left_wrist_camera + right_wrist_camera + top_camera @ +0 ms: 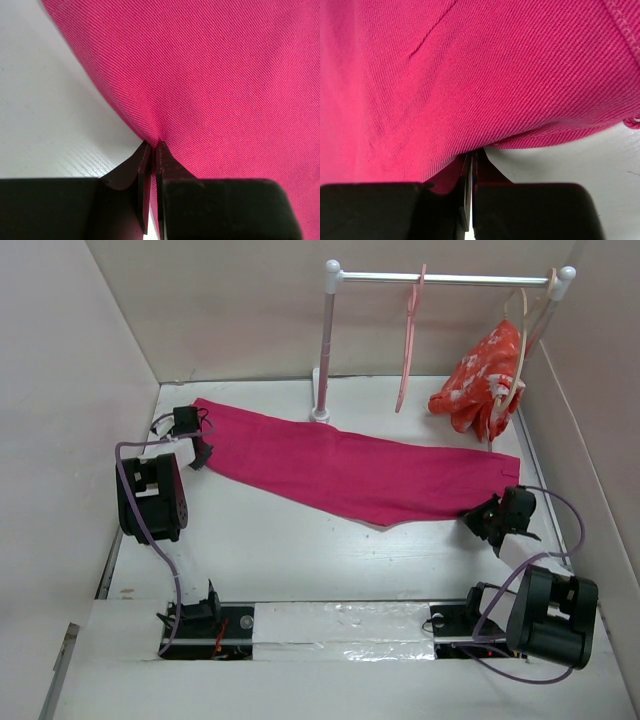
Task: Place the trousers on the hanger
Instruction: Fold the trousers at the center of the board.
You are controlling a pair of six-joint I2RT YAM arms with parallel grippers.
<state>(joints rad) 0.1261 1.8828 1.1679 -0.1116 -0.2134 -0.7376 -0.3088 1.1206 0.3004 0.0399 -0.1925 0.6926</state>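
Pinching the trousers [350, 470] at opposite edges: left pincer [152, 146], right pincer [472, 156].

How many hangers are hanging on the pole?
2. A thin pink hanger hangs near the middle of the rail. A pale hanger at the right end carries the red flowery garment. None appears hidden.

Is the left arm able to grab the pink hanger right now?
Probably not: the left gripper is shut on the trousers, and the salmon hanger hangs on the far rail, beyond them.
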